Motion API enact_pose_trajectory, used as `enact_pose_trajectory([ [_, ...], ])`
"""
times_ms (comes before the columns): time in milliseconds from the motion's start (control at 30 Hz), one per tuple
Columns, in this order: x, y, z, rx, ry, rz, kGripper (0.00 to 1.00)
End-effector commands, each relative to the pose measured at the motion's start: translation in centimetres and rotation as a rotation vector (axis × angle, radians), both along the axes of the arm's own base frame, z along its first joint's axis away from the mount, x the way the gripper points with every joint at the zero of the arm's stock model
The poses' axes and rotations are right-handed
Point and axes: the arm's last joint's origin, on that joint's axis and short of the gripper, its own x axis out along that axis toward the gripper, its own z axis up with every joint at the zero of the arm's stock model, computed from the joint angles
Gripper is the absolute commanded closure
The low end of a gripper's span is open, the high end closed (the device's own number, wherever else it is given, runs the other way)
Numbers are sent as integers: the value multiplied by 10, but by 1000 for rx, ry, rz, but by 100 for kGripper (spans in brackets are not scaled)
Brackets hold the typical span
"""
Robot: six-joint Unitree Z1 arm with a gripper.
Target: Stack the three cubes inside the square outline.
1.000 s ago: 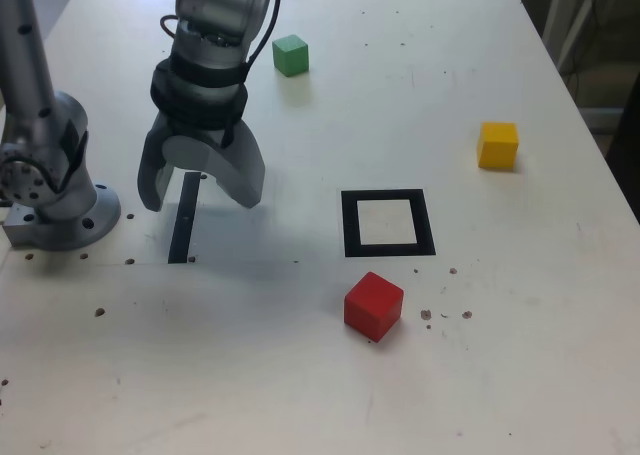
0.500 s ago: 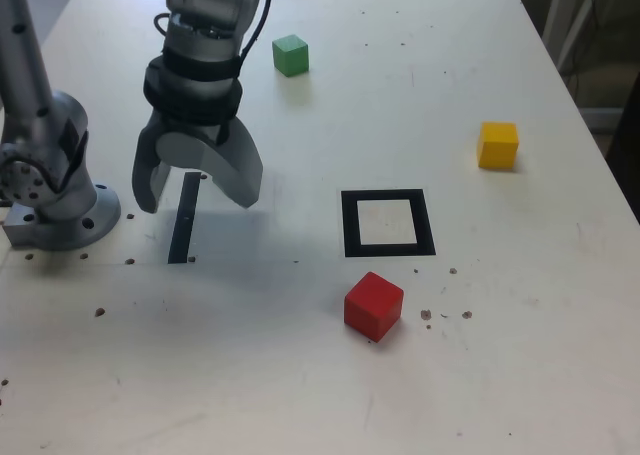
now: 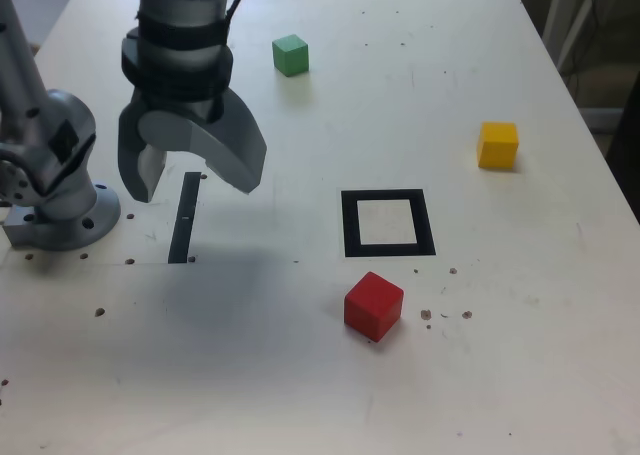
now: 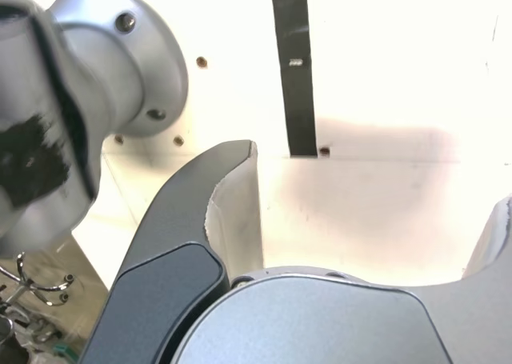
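At the exterior view's far left, the arm's round grey base [image 3: 65,220] is fixed to the pale worktop [image 3: 520,325], with dark holes and specks in the surface around it. Just to its right in that view, a straight black strip [image 3: 184,220] lies on the worktop.

The fingers [image 3: 198,190] hang in the air near the strip's upper end as the exterior view shows it, pointing downward. They are spread wide, with nothing between them; the wrist view shows the same broad gap, with bare worktop visible through it.

Further right in the exterior view, the green cube [image 3: 291,55] sits by itself toward the top of the picture. Next comes the red cube [image 3: 374,306], near the square outline [image 3: 388,223] but outside it, below its lower edge in that view and turned at an angle to it. The outline is a thick black frame with a bare pale centre.

Farthest right of these, the yellow cube [image 3: 497,145] stands on the worktop, above and to the right of the outline in the exterior view. All three cubes are apart from one another, unstacked.
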Motion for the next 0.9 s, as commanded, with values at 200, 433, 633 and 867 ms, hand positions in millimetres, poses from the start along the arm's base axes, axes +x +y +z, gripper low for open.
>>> enact_pose_trajectory([
  [200, 15, -33, 16, -1, -25, -80, 0],
  [433, 38, -66, 18, 10, -34, -198, 0],
  [633, 37, -91, 14, 66, -60, -385, 0],
  [867, 42, -111, 14, -5, -87, -726, 0],
])
